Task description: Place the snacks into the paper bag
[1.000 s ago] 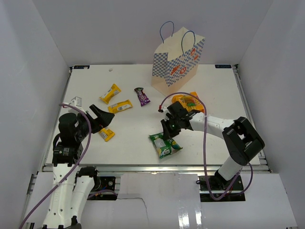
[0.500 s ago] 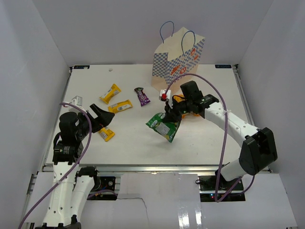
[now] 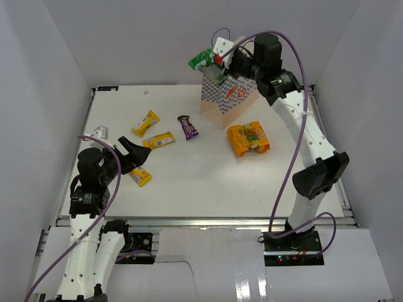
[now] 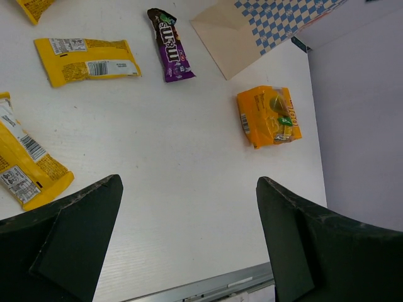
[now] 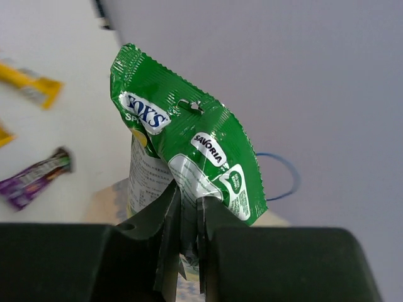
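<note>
1 green chip bag point(image 5: 189, 148), glossy, crinkled

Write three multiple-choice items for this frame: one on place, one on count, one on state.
1. Where is the green chip bag?
A. Flat on the table
B. Held aloft by the right pincer at the top of the paper bag
C. Deep inside the paper bag

2. How many yellow bars lie on the table in the top view?
A. One
B. Five
C. Three

3. What state is the left pincer in?
A. Open, holding nothing
B. Shut on a bar
C. Shut, empty

Answers:
1 B: the right wrist view shows the fingers pinching the bag's lower edge.
2 C: three lie left of centre.
3 A: bare table shows between its spread fingers.
</note>
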Controlling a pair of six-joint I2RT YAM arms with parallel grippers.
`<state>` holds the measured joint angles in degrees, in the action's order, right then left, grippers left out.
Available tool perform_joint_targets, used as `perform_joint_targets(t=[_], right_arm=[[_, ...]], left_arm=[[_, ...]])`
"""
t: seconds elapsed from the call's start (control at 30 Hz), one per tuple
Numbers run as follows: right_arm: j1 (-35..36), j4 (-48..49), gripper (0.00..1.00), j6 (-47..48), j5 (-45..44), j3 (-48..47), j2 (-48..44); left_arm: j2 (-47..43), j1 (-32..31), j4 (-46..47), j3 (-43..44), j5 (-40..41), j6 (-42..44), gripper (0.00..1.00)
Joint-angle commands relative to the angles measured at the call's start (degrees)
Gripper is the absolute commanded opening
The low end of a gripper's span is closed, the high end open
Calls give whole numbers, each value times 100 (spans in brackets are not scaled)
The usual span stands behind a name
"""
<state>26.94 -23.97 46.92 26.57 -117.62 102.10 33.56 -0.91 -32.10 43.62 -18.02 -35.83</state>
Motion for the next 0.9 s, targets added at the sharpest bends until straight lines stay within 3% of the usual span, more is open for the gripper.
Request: perform_joint_targets(t=[0.0,0.23,0.47,0.73,0.8,0.87], right_arm=[[-66,1224,8,222,-704,-1138,571],[-101,3581,8,685,-1786,-1728,1496],[-558,3795,8,925,-1840,-1457,1804],[-760,3724,8,1021,-1444,-499,1391],[-752,3654,12,1030,-1444,-481,1391],[-769,3627,27,1039,-1470,-429,1391]], left_arm=[[54,12,204,-2,-44,68,98],[1,12,221,-46,-35,42,98],[-69,12,221,-125,9,-11,98],[230,12,415,-125,-158,-46,98],[256,12,476,-160,-184,-73,98],[291,12,555,-204,-245,-125,98]])
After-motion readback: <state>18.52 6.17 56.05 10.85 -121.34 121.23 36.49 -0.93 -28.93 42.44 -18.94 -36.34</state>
